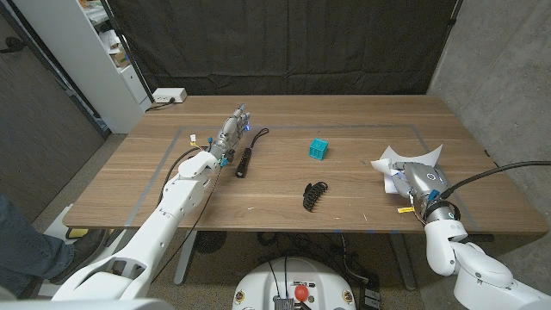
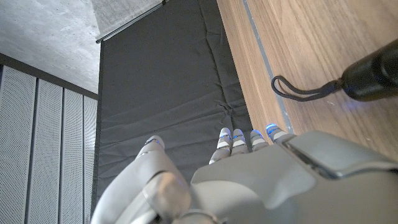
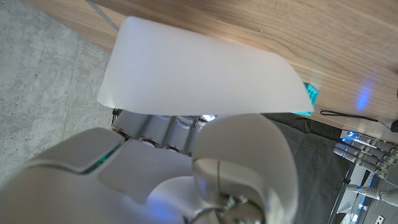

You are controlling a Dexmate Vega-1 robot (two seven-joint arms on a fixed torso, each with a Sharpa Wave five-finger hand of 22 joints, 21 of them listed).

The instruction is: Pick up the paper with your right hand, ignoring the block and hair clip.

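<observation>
The white paper [image 1: 389, 161] is at the table's right side, bent upward, with one corner sticking up toward the table's edge. My right hand [image 1: 421, 181] grips it. In the right wrist view the paper [image 3: 199, 71] curves over the fingers, with the thumb [image 3: 249, 155] in front of it. The teal block [image 1: 319, 149] stands near the table's middle. The black hair clip [image 1: 315, 195] lies nearer the front edge. My left hand [image 1: 231, 131] reaches out over the table's left part, fingers [image 2: 245, 140] apart and holding nothing.
A black flashlight-like stick [image 1: 244, 162] with a wrist strap [image 2: 298, 87] lies just right of my left hand. A white power strip [image 1: 168, 96] sits at the back left corner. A person's leg [image 1: 19, 245] shows at the picture's lower left. A taped outline [image 1: 284, 129] marks the tabletop.
</observation>
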